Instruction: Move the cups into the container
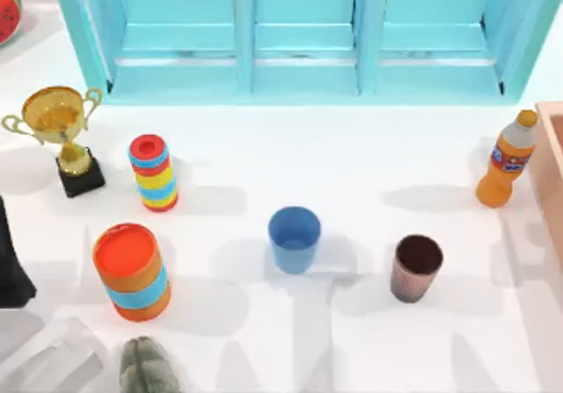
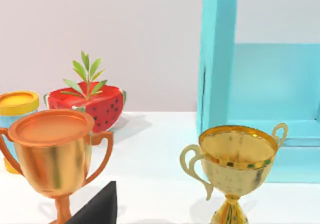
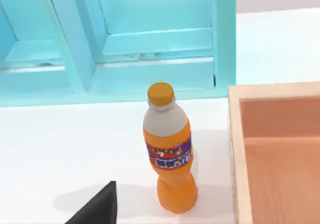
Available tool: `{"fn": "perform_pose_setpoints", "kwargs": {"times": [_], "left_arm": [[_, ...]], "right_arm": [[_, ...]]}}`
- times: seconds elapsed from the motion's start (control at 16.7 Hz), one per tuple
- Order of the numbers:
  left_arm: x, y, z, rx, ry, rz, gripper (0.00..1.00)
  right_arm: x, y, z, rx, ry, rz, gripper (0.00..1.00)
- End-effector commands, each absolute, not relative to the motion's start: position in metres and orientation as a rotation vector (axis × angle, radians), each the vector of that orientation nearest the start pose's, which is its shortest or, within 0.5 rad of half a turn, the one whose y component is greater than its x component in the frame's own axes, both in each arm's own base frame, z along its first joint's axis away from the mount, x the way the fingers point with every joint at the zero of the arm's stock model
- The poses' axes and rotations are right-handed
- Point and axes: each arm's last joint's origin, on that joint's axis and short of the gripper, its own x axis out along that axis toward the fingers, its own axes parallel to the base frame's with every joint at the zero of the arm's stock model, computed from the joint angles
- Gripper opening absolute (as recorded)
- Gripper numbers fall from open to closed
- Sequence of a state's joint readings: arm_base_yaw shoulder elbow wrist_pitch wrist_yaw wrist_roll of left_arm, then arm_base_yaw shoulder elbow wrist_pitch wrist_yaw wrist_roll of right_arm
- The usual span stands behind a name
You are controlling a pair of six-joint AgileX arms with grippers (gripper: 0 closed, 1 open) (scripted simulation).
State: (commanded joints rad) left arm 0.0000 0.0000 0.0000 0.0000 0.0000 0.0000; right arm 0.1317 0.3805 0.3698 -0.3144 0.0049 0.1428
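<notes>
The orange bottle point(image 1: 503, 166) near the surface's right edge carries a blue and red label whose writing is too blurred to read; in the right wrist view it stands just beside the container point(image 3: 235, 149), not touching it. The container is cut off at the right edge of the surface point(image 1: 264, 160), showing thick peach-tan walls and a bare floor. The blue cup point(image 1: 294, 238) stands upright near the middle of the surface; the brown cup point(image 1: 414, 266) stands upright between it and the right edge, both outside the container. Two striped cylinders point(image 1: 153, 171) and a gold trophy point(image 1: 60, 129) stand toward the left edge; a turquoise cabinet point(image 1: 299, 32) lines the far edge. A dark part of the left arm point(image 1: 10, 252) shows at the left edge; whether either gripper is open or closed, I cannot tell.
</notes>
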Motion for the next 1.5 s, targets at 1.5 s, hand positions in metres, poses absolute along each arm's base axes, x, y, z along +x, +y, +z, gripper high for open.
{"fn": "perform_pose_setpoints", "kwargs": {"times": [1.5], "left_arm": [[0.106,-0.001,0.16,0.0,0.0,0.0,1.0]], "right_arm": [[0.287,0.175,0.244,0.009,1.573,-0.009,1.0]]}}
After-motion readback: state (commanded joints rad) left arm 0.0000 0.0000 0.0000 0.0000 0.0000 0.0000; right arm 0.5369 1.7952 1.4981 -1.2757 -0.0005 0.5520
